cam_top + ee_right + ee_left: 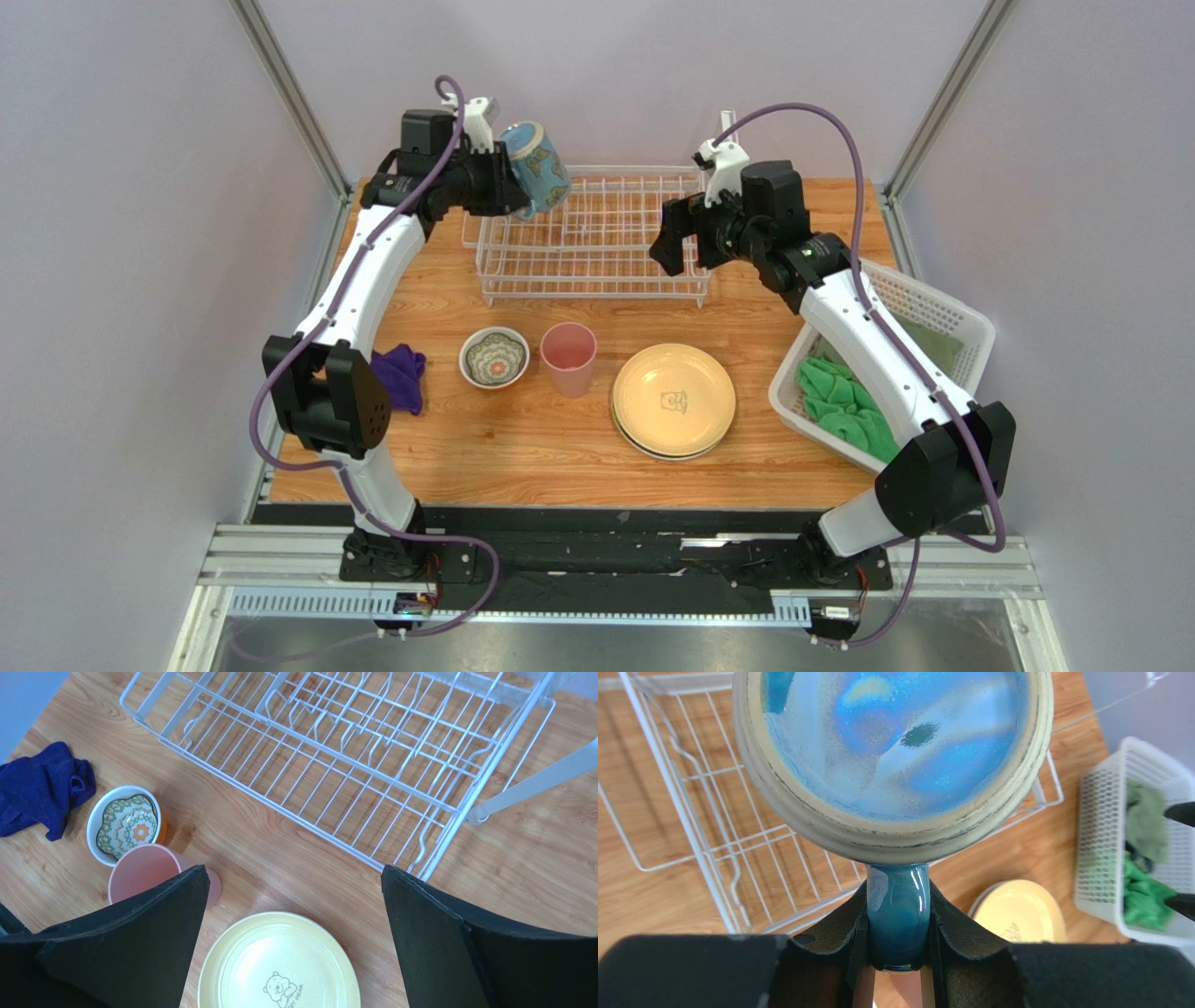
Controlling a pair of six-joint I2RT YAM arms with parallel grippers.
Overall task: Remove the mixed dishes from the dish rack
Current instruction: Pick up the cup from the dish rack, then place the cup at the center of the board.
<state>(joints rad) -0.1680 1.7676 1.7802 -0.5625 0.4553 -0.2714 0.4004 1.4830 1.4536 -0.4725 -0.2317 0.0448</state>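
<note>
The left jaws are clenching the handle [898,913] of the blue mug [536,165] and holding it tipped on its side in the air, above the far left corner of the dish rack [589,252]. The right jaws are standing wide apart, gripping nothing, hovering over the right end of the rack.

From where I'm standing the rack is looking bare; I'm seeing only wire and the wood beneath it. Everything else is sitting out on the bench [533,448] in a row in front of the rack. At the left the small white bowl [494,357] is showing a sliver of orange [161,834] at its side, so it is probably nesting in the orange bowl. Just to its right is the pink tumbler [568,357], upright. Right of that, the cream-yellow plate [673,399] is lying on what looks like the dark-rimmed plate [648,451].

So the job is nearing its end, I'd say: the mug is the last piece, lifted clear but not yet set down. The purple cloth [400,375] and the basket [954,329] of green cloths [842,399] are lying off to the sides.
</note>
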